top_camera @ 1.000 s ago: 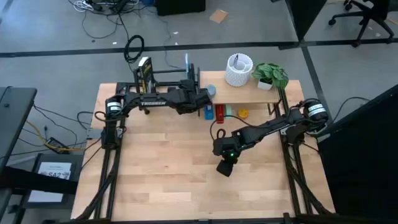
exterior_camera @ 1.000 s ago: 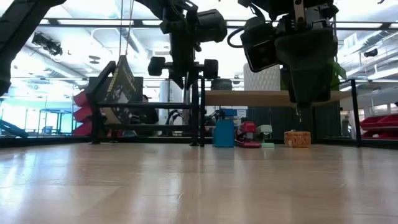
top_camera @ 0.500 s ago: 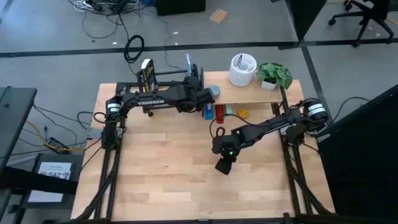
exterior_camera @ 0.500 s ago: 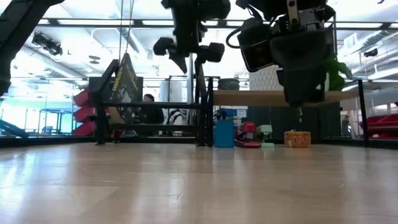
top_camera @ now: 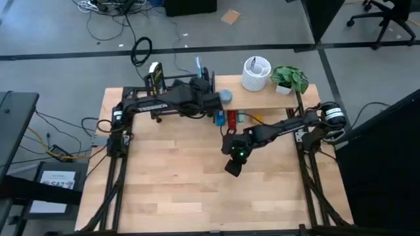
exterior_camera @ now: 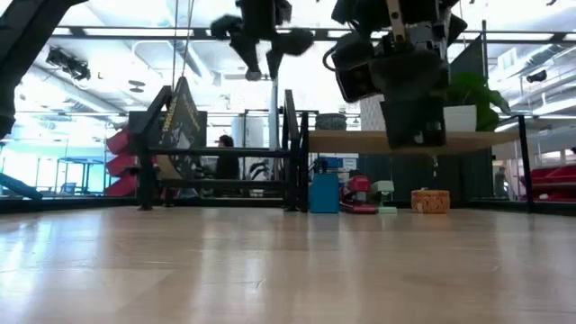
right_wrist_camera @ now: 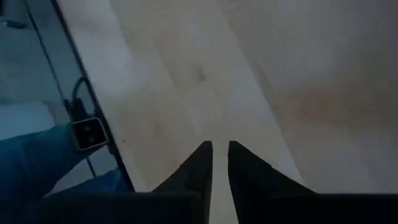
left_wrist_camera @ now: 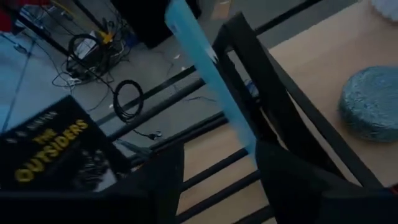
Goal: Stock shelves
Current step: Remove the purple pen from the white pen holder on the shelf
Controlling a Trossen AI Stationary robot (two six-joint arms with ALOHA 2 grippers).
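Observation:
The black metal-bar rack (top_camera: 177, 88) stands at the table's far edge. A book (left_wrist_camera: 53, 152) leans in it, and a thin light-blue flat thing (left_wrist_camera: 211, 84) leans against its right end frame. Right of it stands the wooden board shelf (top_camera: 266, 99), carrying a grey round thing (left_wrist_camera: 371, 102), a white pot (top_camera: 254, 73) and a plant (top_camera: 287, 78). My left gripper (left_wrist_camera: 214, 180) hangs open and empty above the rack's right end (top_camera: 211, 97). Over mid-table, my right gripper (right_wrist_camera: 219, 155) is shut on nothing (top_camera: 233, 167).
Under the board stand small items: blue (top_camera: 218, 118), red (top_camera: 231, 118), green and yellow (top_camera: 256, 119). The near half of the tabletop (top_camera: 184, 190) is bare wood. Something blue with a small square device (right_wrist_camera: 86, 134) shows beyond the table's edge in the right wrist view.
My left gripper has risen from beside the rack's right end frame to well above it, staying open. The rack and the board shelf stand slightly farther toward the table's right edge than a few seconds ago. My right gripper has gone up and a little toward the far left.

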